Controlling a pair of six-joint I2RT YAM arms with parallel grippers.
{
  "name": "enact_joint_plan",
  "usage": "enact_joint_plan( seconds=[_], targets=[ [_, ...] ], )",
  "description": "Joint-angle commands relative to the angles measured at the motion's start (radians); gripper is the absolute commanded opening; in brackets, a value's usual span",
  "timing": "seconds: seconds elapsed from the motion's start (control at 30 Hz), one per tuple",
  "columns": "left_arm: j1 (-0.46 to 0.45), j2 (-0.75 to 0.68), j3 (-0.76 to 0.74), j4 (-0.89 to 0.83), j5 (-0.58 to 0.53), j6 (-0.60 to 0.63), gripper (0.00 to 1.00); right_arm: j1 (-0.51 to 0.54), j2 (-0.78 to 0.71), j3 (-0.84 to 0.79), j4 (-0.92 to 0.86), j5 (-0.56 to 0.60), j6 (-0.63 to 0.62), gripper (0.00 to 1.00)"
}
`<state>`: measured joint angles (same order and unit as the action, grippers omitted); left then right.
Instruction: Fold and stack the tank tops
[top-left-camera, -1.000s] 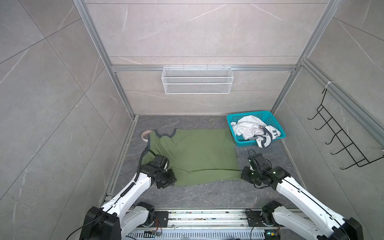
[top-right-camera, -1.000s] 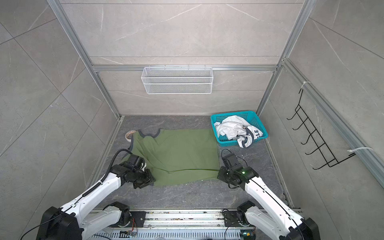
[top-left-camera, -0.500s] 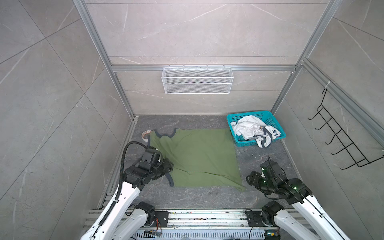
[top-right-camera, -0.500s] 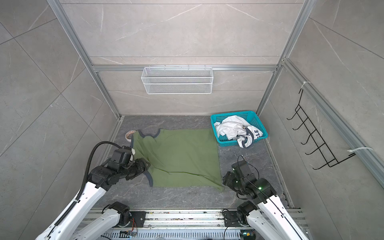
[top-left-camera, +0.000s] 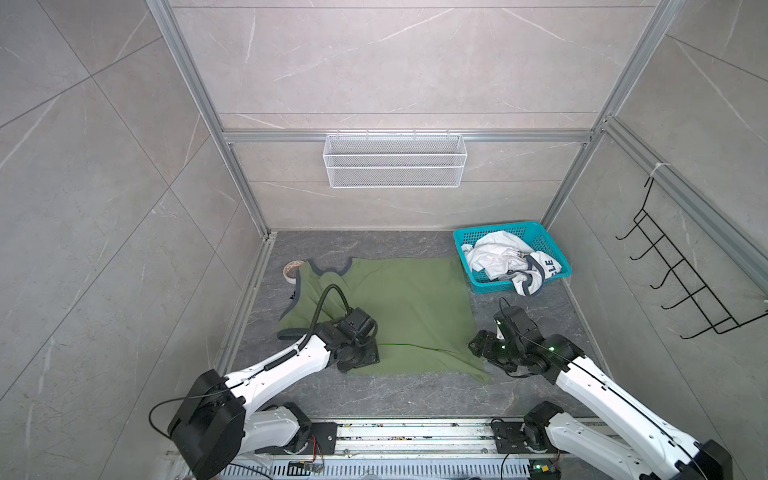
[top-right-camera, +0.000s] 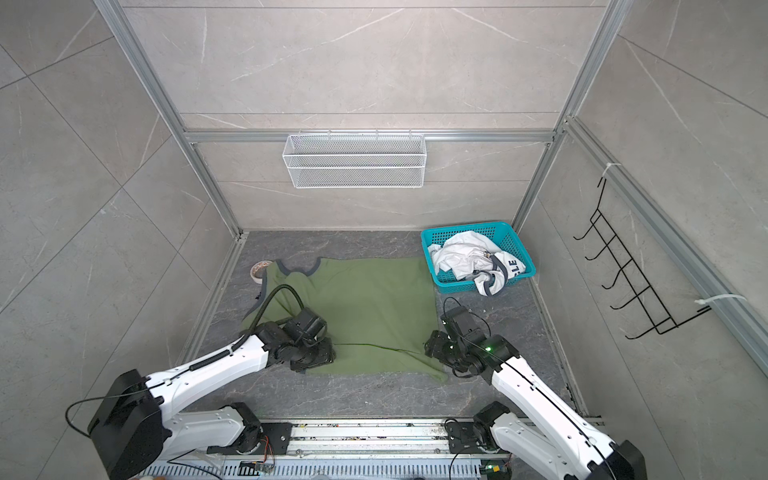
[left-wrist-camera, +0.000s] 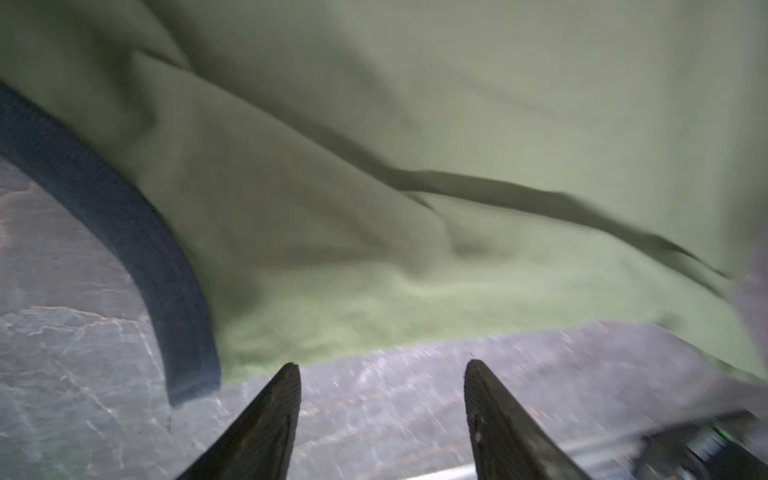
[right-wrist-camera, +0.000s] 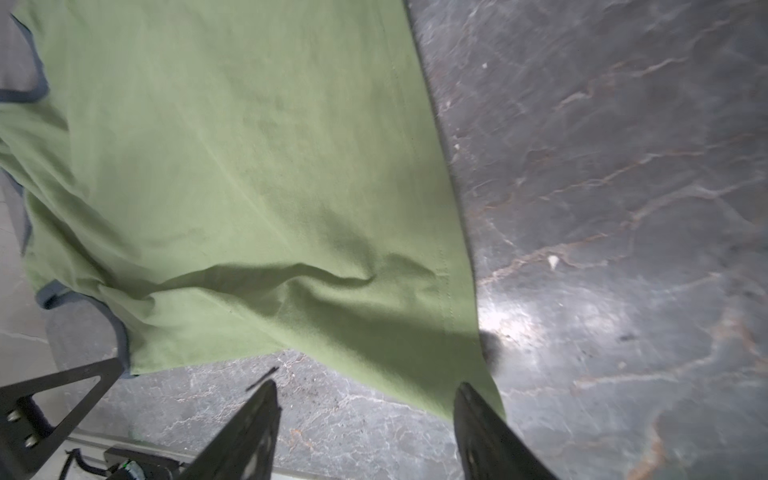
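The olive green tank top (top-left-camera: 407, 299) (top-right-camera: 374, 299) lies spread on the dark table, neck to the left, with a long crease near its front edge. The white tank top (top-left-camera: 496, 257) (top-right-camera: 463, 257) sits crumpled in the teal basket (top-left-camera: 482, 285). My left gripper (top-left-camera: 360, 356) (left-wrist-camera: 382, 365) hovers over the green top's near-left part, open, with only bare table between its fingers. My right gripper (top-left-camera: 478, 345) (right-wrist-camera: 365, 384) stands open at the near-right corner. In the right wrist view that corner of the green tank top (right-wrist-camera: 249, 187) runs out beside one fingertip (right-wrist-camera: 465, 392).
A tape roll (top-left-camera: 292, 270) lies by the left wall, next to the green top's shoulder. A white wire shelf (top-left-camera: 395, 160) hangs on the back wall and a black hook rack (top-left-camera: 681, 282) on the right wall. The arms' base rail (top-left-camera: 415, 432) runs along the front.
Both grippers opened and let go of the green top's front edge, drew back, then came in low again beside it. The front edge now lies nearer, its right corner drawn out.
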<state>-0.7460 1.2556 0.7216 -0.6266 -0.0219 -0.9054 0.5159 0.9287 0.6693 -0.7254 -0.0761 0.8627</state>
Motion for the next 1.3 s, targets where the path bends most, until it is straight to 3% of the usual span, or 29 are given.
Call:
enact_joint_plan(
  seconds=[0.0, 0.23, 0.43, 0.63, 0.73, 0.83, 1.07, 1.27],
  targets=[
    [-0.001, 0.022, -0.024, -0.015, -0.177, -0.076, 0.67, 0.016, 0.054, -0.010, 0.081, -0.004, -0.040, 0.69],
    [-0.001, -0.023, -0.143, -0.049, -0.176, -0.134, 0.68, 0.021, 0.142, -0.048, 0.140, 0.030, -0.050, 0.69],
    [-0.003, -0.176, -0.230, -0.182, -0.162, -0.243, 0.68, 0.021, 0.187, -0.027, 0.138, 0.076, -0.062, 0.69],
    [-0.006, -0.322, -0.097, -0.290, -0.251, -0.197, 0.66, 0.021, 0.218, 0.003, 0.148, 0.076, -0.071, 0.69],
    [-0.013, -0.264, 0.030, -0.291, -0.274, -0.128, 0.65, 0.021, 0.226, 0.014, 0.145, 0.081, -0.076, 0.69],
    [-0.015, -0.165, 0.080, -0.189, -0.216, -0.063, 0.65, 0.021, 0.234, 0.019, 0.154, 0.080, -0.076, 0.69],
    [-0.019, 0.012, 0.010, 0.081, -0.037, -0.070, 0.65, 0.049, 0.302, 0.013, 0.231, 0.028, -0.065, 0.69],
    [-0.023, 0.043, -0.081, 0.083, -0.038, -0.090, 0.65, 0.070, 0.412, -0.001, 0.296, 0.003, -0.054, 0.70]
  ],
)
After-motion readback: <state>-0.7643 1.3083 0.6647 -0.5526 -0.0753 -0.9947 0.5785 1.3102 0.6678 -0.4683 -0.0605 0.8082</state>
